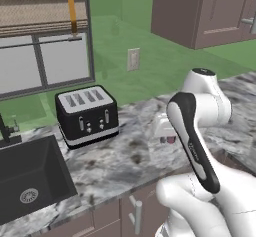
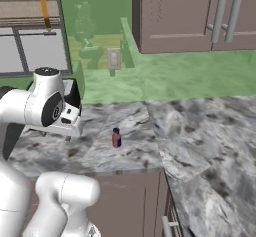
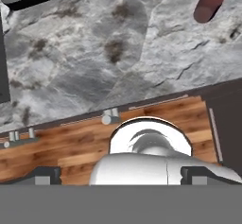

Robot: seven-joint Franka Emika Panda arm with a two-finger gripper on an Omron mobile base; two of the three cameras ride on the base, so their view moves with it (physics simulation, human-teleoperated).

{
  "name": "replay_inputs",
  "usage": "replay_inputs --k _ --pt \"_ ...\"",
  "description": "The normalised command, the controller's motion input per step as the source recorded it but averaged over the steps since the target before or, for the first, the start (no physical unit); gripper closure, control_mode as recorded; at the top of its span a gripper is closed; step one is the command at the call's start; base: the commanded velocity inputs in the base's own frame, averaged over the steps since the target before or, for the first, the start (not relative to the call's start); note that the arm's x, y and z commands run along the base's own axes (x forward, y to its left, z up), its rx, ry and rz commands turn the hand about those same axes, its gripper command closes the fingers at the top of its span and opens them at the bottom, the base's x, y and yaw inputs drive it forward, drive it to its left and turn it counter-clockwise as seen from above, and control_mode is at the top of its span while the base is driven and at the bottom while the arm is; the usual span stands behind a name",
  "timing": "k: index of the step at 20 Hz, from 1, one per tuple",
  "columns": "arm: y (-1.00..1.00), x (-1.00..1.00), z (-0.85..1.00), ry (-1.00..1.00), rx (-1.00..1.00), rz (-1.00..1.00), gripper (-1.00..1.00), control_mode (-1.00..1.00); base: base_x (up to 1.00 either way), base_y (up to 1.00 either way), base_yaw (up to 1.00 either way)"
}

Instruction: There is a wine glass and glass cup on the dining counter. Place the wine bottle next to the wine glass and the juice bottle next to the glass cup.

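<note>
While the end effector (image 3: 121, 173) hangs released and empty above the table (image 2: 200, 131), the juice bottle (image 2: 116, 138) stands upright on it, well apart. Step in hand: the approach. Next, judged: lower toward the bottle and straddle its body.

A black toaster (image 1: 87, 115) stands on the marbled worktop (image 1: 120, 161) beside a black sink (image 1: 30, 181)

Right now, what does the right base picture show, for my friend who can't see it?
A small reddish-pink juice bottle with a dark cap stands upright on a grey-and-white marbled worktop. The white robot arm rises at the left, with brown wall cabinets and a green wall behind.
</note>
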Motion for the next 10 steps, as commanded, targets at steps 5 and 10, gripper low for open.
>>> replay_inputs --k 5,10 --pt "-0.20 0.26 0.26 0.18 0.00 -0.15 -1.00 -1.00 0.00 0.00 0.00" --pt "-0.31 0.14 0.10 0.08 -0.05 -0.10 -1.00 -1.00 0.00 0.00 0.00"
